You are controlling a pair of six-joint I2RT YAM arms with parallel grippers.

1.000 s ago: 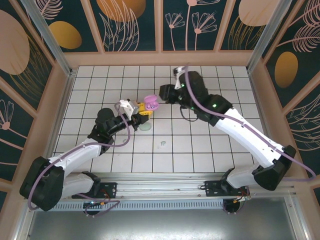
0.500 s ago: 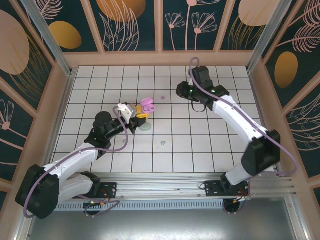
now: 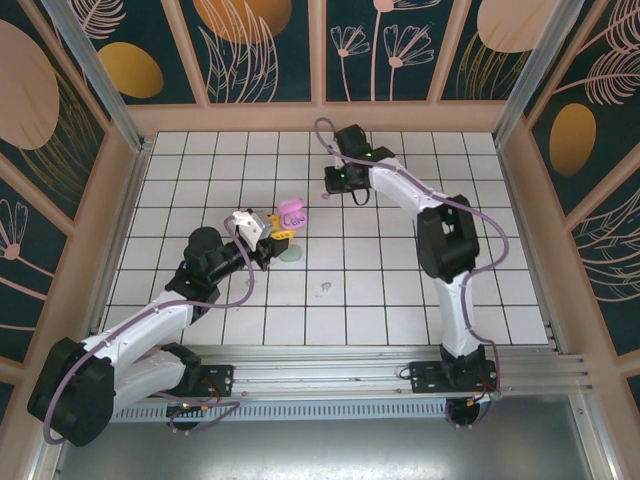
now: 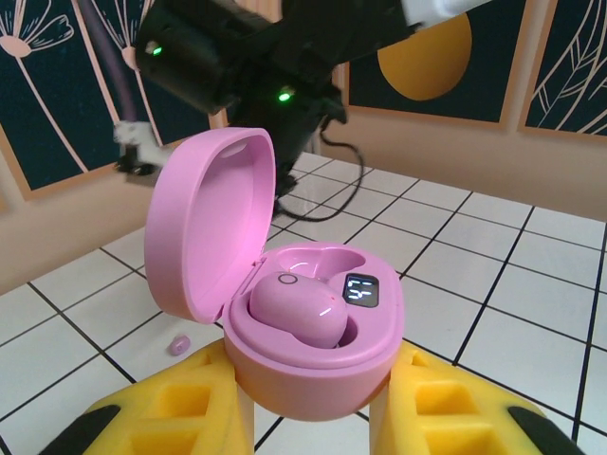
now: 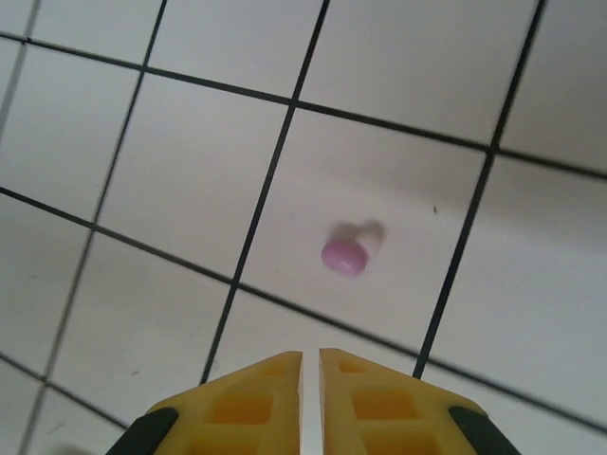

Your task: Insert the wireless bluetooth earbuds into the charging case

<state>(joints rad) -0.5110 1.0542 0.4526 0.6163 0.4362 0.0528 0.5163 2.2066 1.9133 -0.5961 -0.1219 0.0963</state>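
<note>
Left gripper [image 3: 282,229] pinches the open pink charging case [image 4: 313,355], one purple earbud [image 4: 294,313] seated inside. Right gripper [image 5: 311,374], fingers pressed nearly together and empty, hangs over a loose purple earbud [image 5: 343,256] near the table's [image 3: 500,300] far edge. A mint earbud [image 3: 325,289] lies mid-table.

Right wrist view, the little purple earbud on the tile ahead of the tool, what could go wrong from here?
1. The right tool has its fingers almost together, short of the purple earbud; lowered like this, it might shove the earbud away instead of straddling it.
2. The earbud is rounded on smooth tile and may squirt out of a pinch.
3. The left tool holds the open case with a seated earbud; a rough insertion could jolt it.
</note>
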